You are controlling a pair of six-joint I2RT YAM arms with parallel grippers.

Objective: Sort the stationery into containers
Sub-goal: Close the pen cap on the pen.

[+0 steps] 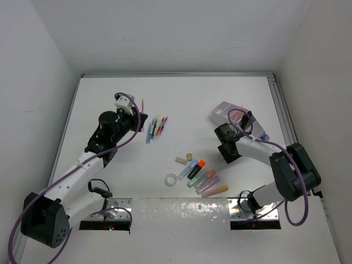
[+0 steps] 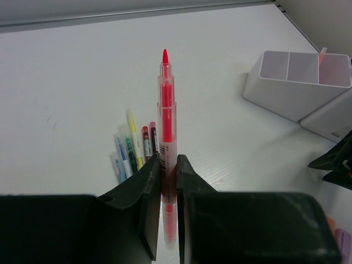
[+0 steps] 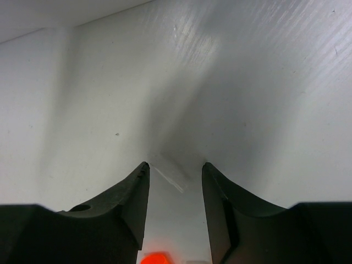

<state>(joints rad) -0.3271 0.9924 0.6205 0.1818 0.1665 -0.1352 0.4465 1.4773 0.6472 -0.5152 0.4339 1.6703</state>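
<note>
My left gripper (image 1: 139, 113) is shut on a red pen (image 2: 166, 104), held above the table with its tip pointing away from the wrist. Below it several thin coloured pens (image 2: 135, 146) lie in a fan (image 1: 157, 127). The lilac-white organizer (image 1: 231, 114) stands at the right, and a pink pen tip (image 2: 322, 52) sticks out of one compartment (image 2: 297, 82). My right gripper (image 3: 175, 168) hangs open over the table in front of the organizer (image 1: 226, 153), with a small whitish piece lying between its fingers. An orange highlighter cap (image 3: 154, 258) shows at the lower edge.
Several pastel highlighters (image 1: 202, 177) lie in a row near the front middle, with a clear tape ring (image 1: 172, 179) to their left. A light grey and a beige eraser (image 1: 181, 160) lie just behind them. White walls close in the table on three sides.
</note>
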